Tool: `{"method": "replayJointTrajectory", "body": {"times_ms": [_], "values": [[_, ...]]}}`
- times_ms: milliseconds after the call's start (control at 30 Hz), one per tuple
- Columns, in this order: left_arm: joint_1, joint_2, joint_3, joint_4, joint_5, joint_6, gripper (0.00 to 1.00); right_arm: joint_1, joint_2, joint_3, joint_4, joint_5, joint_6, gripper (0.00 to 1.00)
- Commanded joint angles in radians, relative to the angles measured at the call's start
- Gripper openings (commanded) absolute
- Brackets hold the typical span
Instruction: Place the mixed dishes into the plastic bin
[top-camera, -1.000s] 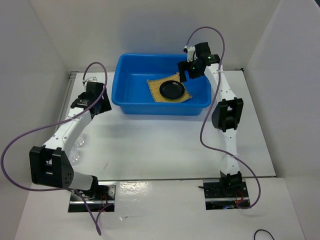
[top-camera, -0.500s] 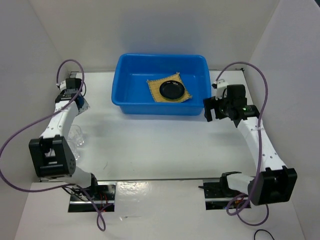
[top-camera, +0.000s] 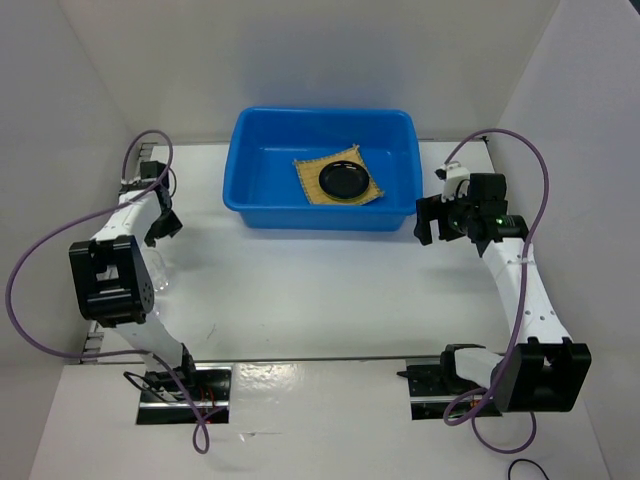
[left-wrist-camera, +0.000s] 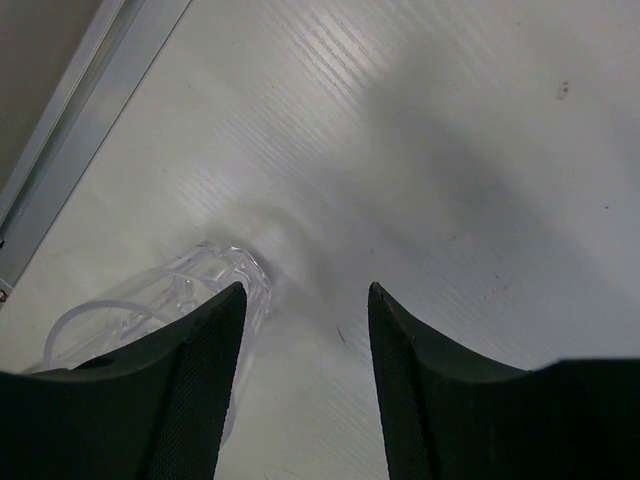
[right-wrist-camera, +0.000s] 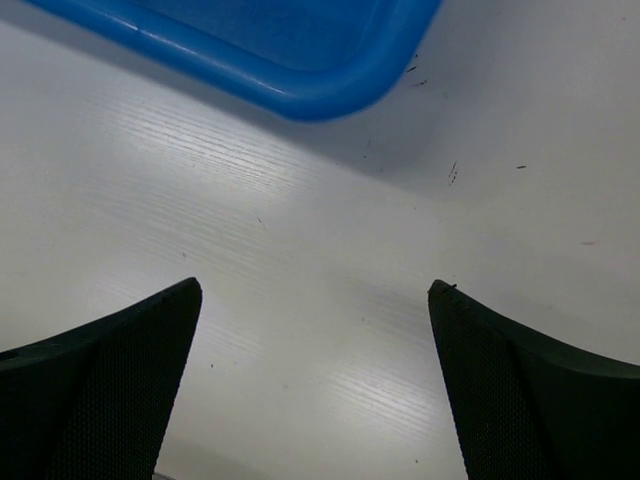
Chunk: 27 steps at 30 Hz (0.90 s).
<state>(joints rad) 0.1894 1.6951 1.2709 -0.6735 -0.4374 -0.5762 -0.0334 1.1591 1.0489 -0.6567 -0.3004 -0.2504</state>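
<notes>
The blue plastic bin (top-camera: 262, 190) stands at the back centre. In it the tan woven mat (top-camera: 306, 180) lies flat with the black dish (top-camera: 343, 180) on it. My right gripper (top-camera: 429, 222) is open and empty over the table, just right of the bin's near right corner (right-wrist-camera: 300, 100). My left gripper (top-camera: 160, 228) is open at the far left, low over the table. A clear glass cup (left-wrist-camera: 200, 290) lies by its left finger (left-wrist-camera: 190, 380), outside the gap. It shows faintly in the top view (top-camera: 157, 274). The lime-green plate is out of view; the second cup shows partly beside my left arm.
White walls close in the table on the left, back and right. A metal strip (left-wrist-camera: 80, 120) runs along the table's left edge next to the cup. The purple cables loop out beside both arms.
The right gripper left the bin and moved to the table right of it, then held almost still. The left arm swung to the far left and its gripper came down by the glass cup.
</notes>
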Motion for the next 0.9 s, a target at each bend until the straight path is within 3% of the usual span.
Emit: {"method": "replayJointTrajectory", "body": {"times_ms": [0,167,400,667,867], "values": [[0.01,0.057,0.028,-0.015,-0.015,0.007,0.59,-0.007,0.001,0.02,0.042,-0.023,-0.009,0.98],[0.01,0.077,0.038,-0.026,-0.015,0.007,0.58,-0.007,-0.009,0.011,0.042,-0.023,-0.009,0.98],[0.01,-0.031,0.018,-0.003,-0.018,-0.002,0.65,-0.007,-0.009,0.011,0.042,-0.023,-0.009,0.98],[0.01,-0.198,-0.027,0.0,-0.061,-0.034,0.65,-0.007,0.001,0.011,0.042,-0.023,-0.018,0.98],[-0.018,-0.207,-0.047,-0.009,-0.084,-0.034,0.67,-0.007,0.034,0.011,0.042,-0.023,-0.018,0.98]]}}
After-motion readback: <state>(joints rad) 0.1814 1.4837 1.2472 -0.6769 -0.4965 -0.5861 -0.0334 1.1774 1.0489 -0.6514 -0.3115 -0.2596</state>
